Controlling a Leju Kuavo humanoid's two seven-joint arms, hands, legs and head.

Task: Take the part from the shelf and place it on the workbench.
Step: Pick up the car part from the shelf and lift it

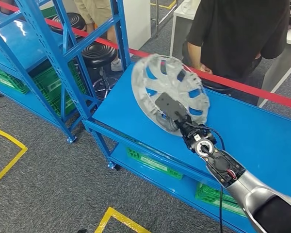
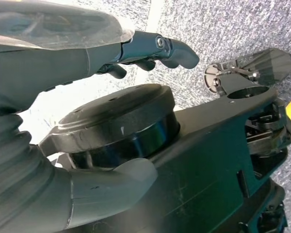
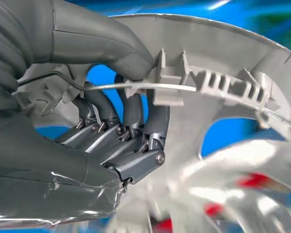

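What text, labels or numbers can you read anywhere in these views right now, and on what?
Nothing reads as words or numbers.
Green crates under the blue workbench: pale label strips, too blurred to read.
Round silver part held by the right hand: motion-blurred; no marking shows, also in the right wrist view.
Left hand: no lettering shows.

My right hand (image 1: 172, 110), dark grey, grips a silver-grey wheel cover (image 1: 169, 91) with blue showing through its cut-outs. Beneath the cover lies a bright blue workbench (image 1: 253, 136); green crates (image 1: 153, 162) sit under it. A red tape (image 1: 246, 89) runs behind the cover. Yellow lines (image 1: 8, 160) mark the grey carpet.
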